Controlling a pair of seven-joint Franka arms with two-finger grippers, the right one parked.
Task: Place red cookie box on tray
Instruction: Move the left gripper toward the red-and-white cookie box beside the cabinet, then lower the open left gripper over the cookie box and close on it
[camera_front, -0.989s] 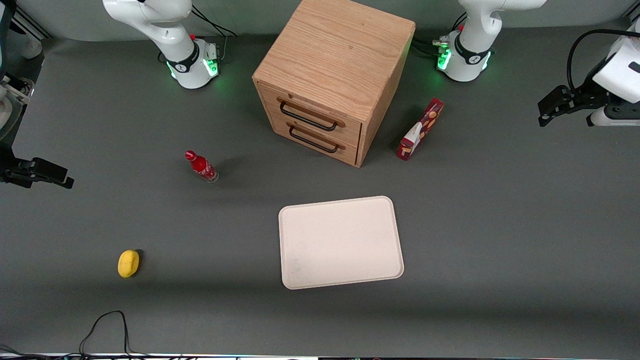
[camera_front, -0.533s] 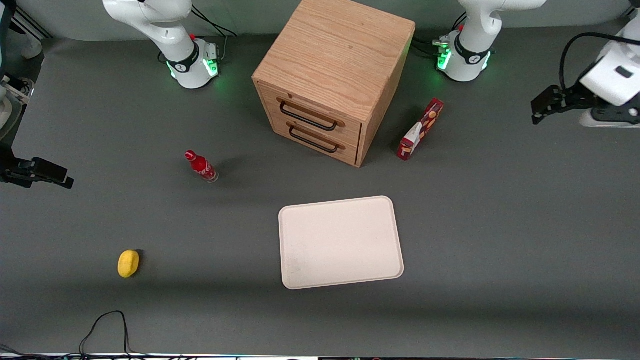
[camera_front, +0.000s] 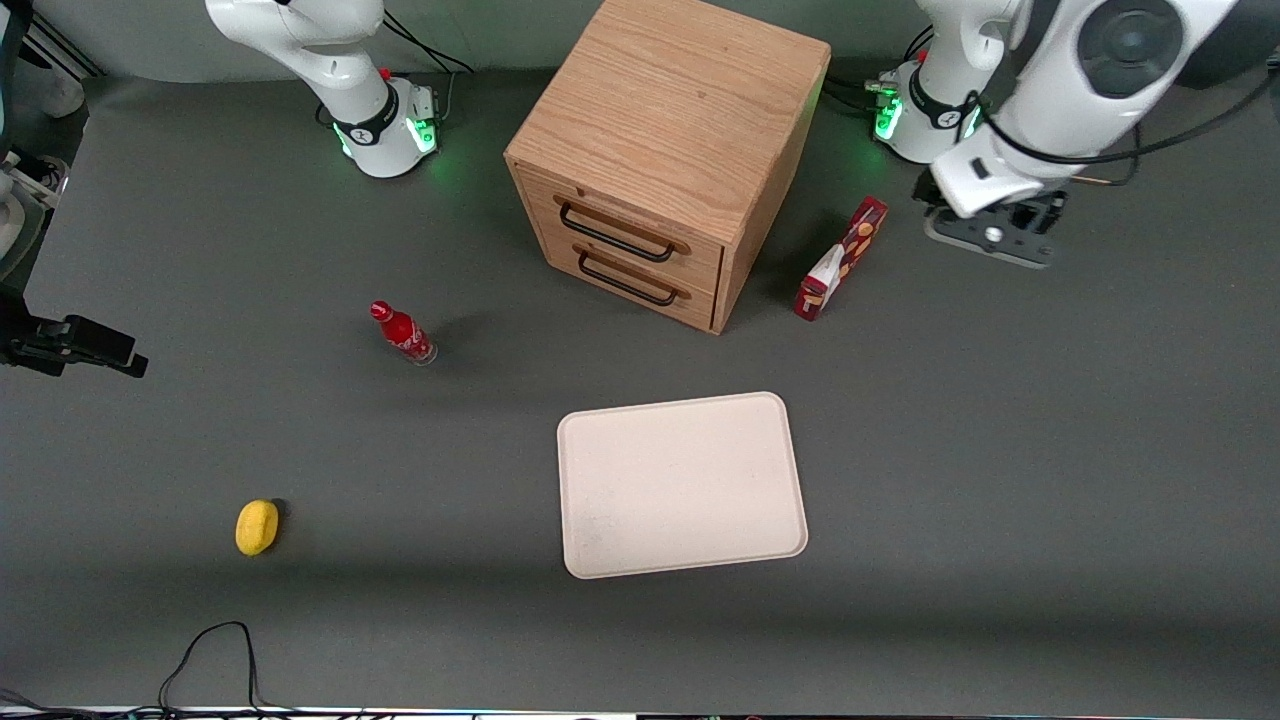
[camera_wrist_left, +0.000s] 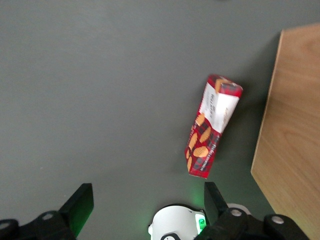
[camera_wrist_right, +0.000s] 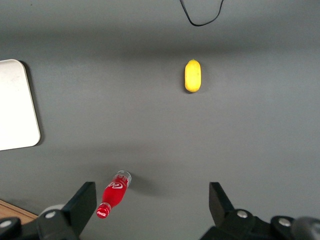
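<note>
Red cardboard marks the red cookie box (camera_front: 841, 258) in the front view: it lies on the grey desk (camera_front: 1000, 450) beside the wooden drawer cabinet (camera_front: 665, 160), farther from the camera than the cream tray (camera_front: 682, 485), well apart from it. The pincer (camera_front: 990, 235) hangs near the box, toward the working arm's end. In the left wrist view the box (camera_wrist_left: 212, 126) lies free and the pincer's fingers (camera_wrist_left: 80, 205) stand wide, holding nothing. The box looks light, stiff but crushable; I would grip across its narrow middle.

The left arm (camera_front: 1090, 60) is glossy white with a round grey joint cap and black cables. Its gripper (camera_wrist_left: 145, 210) has black fingers (camera_wrist_left: 80, 202), spread apart; a green-lit white base sits between them.
</note>
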